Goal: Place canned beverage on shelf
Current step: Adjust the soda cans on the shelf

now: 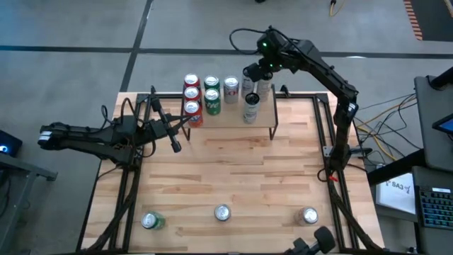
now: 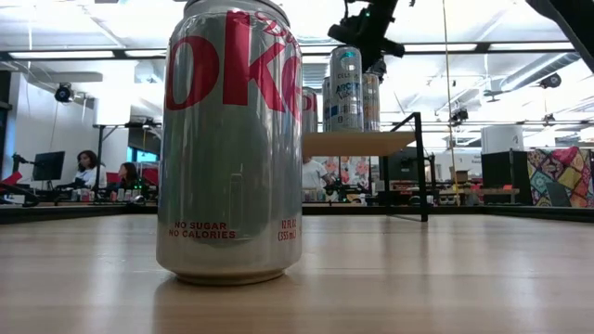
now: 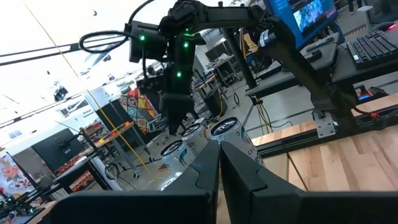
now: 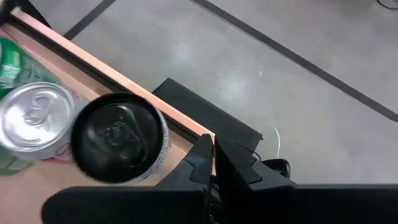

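Note:
The shelf [image 1: 228, 117] stands at the table's far middle and carries several cans: red ones [image 1: 191, 94], green ones [image 1: 211, 99] and silver ones [image 1: 231, 87]. At its far right corner a black-topped can [image 4: 118, 138] stands beside a silver-topped one [image 4: 34, 118]. My right gripper [image 1: 250, 73] hangs shut above that corner, just past the black-topped can and clear of it. My left gripper [image 1: 175, 145] is shut and empty, held in the air over the table's left side. A Diet Coke can [image 2: 230, 139] stands upright on the tabletop near the front edge.
Three cans stand along the table's near edge: a green one [image 1: 151, 221], a silver one [image 1: 222, 212] and another silver one [image 1: 309, 215]. Black frame rails [image 1: 333, 142] run along the table's sides. Bare tabletop lies between the shelf and the near cans.

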You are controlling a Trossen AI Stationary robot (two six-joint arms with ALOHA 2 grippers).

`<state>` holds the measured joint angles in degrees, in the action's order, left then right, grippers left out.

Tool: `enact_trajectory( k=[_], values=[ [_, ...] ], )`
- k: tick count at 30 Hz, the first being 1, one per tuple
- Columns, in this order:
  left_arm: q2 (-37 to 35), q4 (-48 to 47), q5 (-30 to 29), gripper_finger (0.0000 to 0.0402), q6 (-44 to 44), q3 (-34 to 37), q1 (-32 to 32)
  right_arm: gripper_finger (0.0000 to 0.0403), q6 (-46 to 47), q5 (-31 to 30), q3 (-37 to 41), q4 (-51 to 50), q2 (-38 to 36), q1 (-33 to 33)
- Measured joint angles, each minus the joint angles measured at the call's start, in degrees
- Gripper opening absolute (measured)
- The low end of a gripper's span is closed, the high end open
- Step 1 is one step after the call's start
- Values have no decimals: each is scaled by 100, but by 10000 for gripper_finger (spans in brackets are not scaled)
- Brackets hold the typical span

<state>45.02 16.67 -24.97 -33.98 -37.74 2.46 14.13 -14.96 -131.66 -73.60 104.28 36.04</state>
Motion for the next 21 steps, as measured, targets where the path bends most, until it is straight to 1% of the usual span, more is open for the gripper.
enact_trajectory(
  k=[11, 21],
  values=[
    [0, -1, 0, 0, -2, 0, 0, 9, -31, -2, 5, -44, 95, 67],
    [0, -2, 0, 0, -2, 0, 0, 9, -26, -2, 5, -310, 95, 73]
  ],
)
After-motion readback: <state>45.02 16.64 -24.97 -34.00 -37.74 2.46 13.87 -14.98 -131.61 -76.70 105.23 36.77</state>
